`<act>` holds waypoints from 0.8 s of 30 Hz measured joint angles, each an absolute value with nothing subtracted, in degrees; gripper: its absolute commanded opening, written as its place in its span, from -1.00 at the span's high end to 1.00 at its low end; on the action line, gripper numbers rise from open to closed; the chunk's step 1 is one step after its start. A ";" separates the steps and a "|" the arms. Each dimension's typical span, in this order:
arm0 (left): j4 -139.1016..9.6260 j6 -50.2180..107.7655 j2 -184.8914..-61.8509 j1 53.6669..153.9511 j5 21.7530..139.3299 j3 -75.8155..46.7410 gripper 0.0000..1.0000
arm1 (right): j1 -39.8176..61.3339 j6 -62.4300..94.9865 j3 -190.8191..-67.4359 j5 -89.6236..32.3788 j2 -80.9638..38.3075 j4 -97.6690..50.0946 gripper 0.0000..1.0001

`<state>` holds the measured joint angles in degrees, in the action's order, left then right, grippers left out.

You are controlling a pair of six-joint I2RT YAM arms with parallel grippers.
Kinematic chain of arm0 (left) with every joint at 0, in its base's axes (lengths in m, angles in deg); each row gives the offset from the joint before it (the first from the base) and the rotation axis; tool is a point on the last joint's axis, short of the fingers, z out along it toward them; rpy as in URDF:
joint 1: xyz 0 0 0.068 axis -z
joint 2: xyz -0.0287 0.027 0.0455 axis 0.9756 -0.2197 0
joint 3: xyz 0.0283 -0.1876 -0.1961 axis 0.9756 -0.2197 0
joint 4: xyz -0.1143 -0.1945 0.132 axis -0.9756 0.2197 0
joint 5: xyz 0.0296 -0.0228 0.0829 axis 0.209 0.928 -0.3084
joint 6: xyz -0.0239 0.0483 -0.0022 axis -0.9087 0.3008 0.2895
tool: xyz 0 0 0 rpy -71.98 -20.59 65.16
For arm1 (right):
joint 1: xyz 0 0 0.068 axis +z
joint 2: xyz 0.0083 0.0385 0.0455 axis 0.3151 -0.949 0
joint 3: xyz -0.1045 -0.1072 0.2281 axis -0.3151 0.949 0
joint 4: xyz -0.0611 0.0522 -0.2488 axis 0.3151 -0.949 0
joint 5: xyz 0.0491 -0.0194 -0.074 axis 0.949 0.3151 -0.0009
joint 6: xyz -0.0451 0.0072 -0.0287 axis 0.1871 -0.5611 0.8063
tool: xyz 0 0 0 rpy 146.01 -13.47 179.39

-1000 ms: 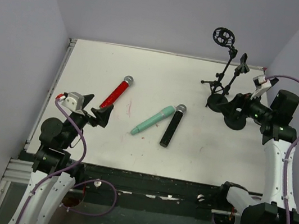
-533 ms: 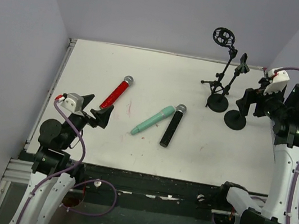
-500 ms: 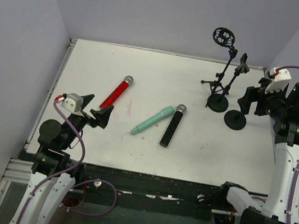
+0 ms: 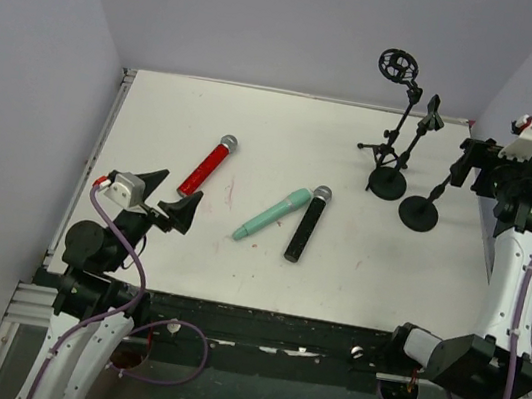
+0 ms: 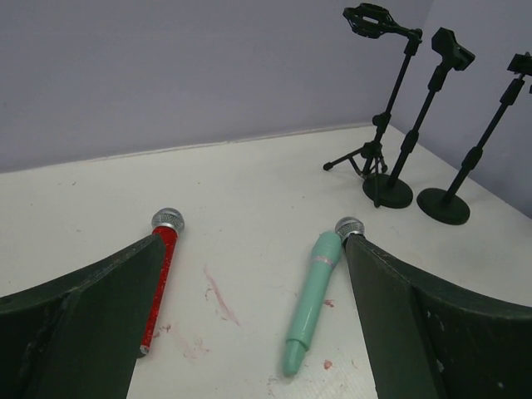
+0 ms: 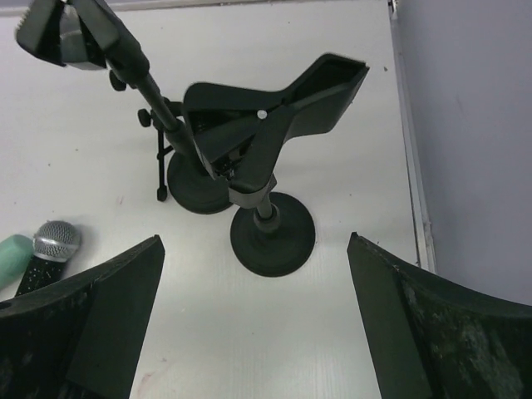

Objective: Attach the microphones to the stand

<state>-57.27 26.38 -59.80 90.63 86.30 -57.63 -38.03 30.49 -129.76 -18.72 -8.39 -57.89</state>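
The red microphone (image 4: 206,166) lies just upper right of the left fingers (image 4: 183,211), slanting handle-first toward them. They stand apart, empty

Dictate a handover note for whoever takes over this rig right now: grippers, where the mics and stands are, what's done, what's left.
Left gripper: open, empty, hovering beside the red microphone.
Right gripper: open, empty, up by the clip of the right-hand round-base stand.
Mint-green microphone and black microphone lie side by side on the table, with the red one lying further left.
The other round-base stand and the tripod stand are bare.
Done: nothing attached.
Left: all three microphones.
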 measured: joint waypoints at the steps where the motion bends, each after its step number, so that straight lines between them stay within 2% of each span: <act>1: -57.29 26.38 -59.71 90.72 86.30 -57.63 -0.97 | -38.27 30.49 -127.99 -18.59 -8.39 -56.36 -0.98; 10: -57.33 26.40 -59.63 90.94 86.30 -57.76 -0.97 | -38.34 33.70 -116.58 -14.29 -11.03 -46.07 -0.71; 14: -57.33 26.40 -59.65 90.94 86.30 -58.02 -0.97 | -38.34 35.78 -112.02 -12.43 -11.21 -39.66 -0.42; 24: -57.36 26.40 -59.65 90.94 86.30 -58.02 -0.97 | -38.34 38.73 -103.69 -7.62 -11.62 -24.10 -0.15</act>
<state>-57.36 26.40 -59.65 90.94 86.30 -58.02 -38.34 38.73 -103.69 -7.62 -11.62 -24.10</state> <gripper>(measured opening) 0.985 0.609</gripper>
